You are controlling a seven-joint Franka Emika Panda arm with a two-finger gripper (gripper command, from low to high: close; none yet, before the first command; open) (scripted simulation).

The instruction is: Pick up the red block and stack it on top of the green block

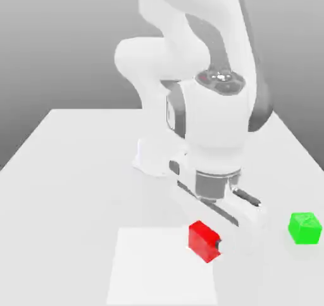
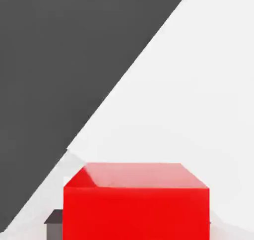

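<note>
Grasp stage: red block at the claw, stacking not yet done.

We are finding the red block [image 1: 204,240] sitting between the fingers of the gripper [image 1: 223,243], low over the white table [image 1: 76,172]; a dark pad is touching its side, so we are judging the claw narrow and holding it. The green block [image 1: 305,227] is resting well apart, toward the exterior view's right, bare on top. Lifting, carrying across and placing are remaining.

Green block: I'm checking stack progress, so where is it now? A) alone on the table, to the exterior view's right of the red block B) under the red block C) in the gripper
A: the green block sits alone on the table, apart from the red block.
</note>
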